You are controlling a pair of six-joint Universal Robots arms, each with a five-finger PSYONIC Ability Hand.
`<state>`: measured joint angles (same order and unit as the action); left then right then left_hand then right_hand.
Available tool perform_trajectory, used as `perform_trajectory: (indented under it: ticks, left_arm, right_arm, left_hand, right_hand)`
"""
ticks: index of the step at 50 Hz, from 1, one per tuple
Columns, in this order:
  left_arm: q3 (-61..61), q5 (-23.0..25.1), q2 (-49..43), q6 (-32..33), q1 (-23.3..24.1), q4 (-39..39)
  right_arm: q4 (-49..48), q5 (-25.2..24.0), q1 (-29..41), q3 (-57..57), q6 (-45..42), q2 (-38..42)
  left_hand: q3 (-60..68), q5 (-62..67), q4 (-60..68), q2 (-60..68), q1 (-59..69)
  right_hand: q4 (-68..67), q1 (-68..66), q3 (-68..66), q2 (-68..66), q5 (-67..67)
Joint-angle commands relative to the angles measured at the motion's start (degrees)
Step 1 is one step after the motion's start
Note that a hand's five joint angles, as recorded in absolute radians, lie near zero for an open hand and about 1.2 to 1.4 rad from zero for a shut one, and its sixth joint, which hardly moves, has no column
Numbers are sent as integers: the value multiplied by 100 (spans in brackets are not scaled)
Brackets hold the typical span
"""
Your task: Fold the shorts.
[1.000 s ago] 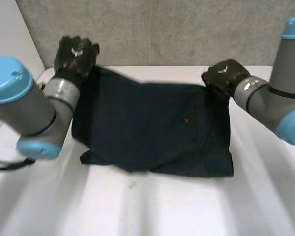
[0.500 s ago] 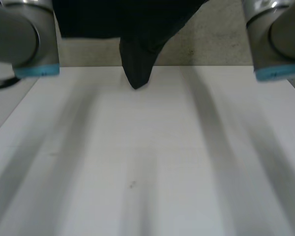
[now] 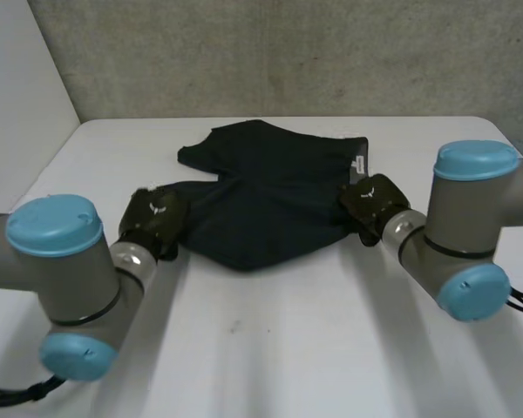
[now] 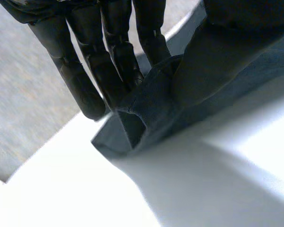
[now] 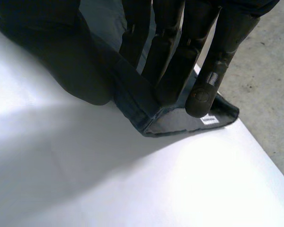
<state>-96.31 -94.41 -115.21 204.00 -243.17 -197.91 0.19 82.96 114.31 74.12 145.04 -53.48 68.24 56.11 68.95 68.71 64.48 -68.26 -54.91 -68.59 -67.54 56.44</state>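
The dark navy shorts (image 3: 270, 183) are spread out over the white table (image 3: 288, 348), toward its far middle, with their near edge held up. My left hand (image 3: 152, 219) sits at the cloth's near left end. In the left wrist view its fingers (image 4: 109, 66) pinch a folded corner of the shorts (image 4: 142, 113) against the thumb. My right hand (image 3: 372, 202) is at the near right end. Under its fingers (image 5: 180, 56) in the right wrist view, an edge of the shorts (image 5: 132, 97) with a small white label (image 5: 209, 119) is clamped just above the table.
A grey wall (image 3: 288, 52) rises behind the table's far edge. A pale side panel (image 3: 17, 113) stands at the left. Both arms reach in from the near corners, with bare table between them.
The shorts lay spread flat with the hands at their far corners, were then lifted high off the table, and are now being laid back down spread out, near edge still held up. Both hands have come nearer.
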Motion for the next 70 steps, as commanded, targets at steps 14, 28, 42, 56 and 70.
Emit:
perform_trajectory:
  ticks: [14,28,42,56,70]
  left_arm:
    - [-1891,19,2309,87,111,2194]
    - [-1602,476,3497,570,411,3339]
    - [556,55,12,1307,471,-16]
    - [4153,457,-3023,1889,516,-1355]
    - [5246,766,-4352,1643,551,-2401]
  right_arm:
    - [1342,-157,-111,2694,-1038,-2175]
    - [3286,-641,-357,3284,-2068,-3582]
    - [1250,411,-683,2266,-1382,-2415]
    - [-879,1231,-621,429,-1654,-323]
    - [-2093,1249,-630,-399,-1953,953]
  left_hand:
    - [1176,1389,1105,1129,1552]
    - [1176,1389,1105,1129,1552]
    - [1176,1389,1105,1129,1552]
    - [1176,1389,1105,1129,1552]
    - [-3529,-3315,-3599,-3576,-3153]
  right_hand:
    - [-1174,-2509,-1141,-1246,1356]
    - [-1174,-2509,-1141,-1246,1356]
    - [-1174,-2509,-1141,-1246,1356]
    - [-1174,-2509,-1141,-1246,1356]
    - [5826,4491,5859,5754,-5644]
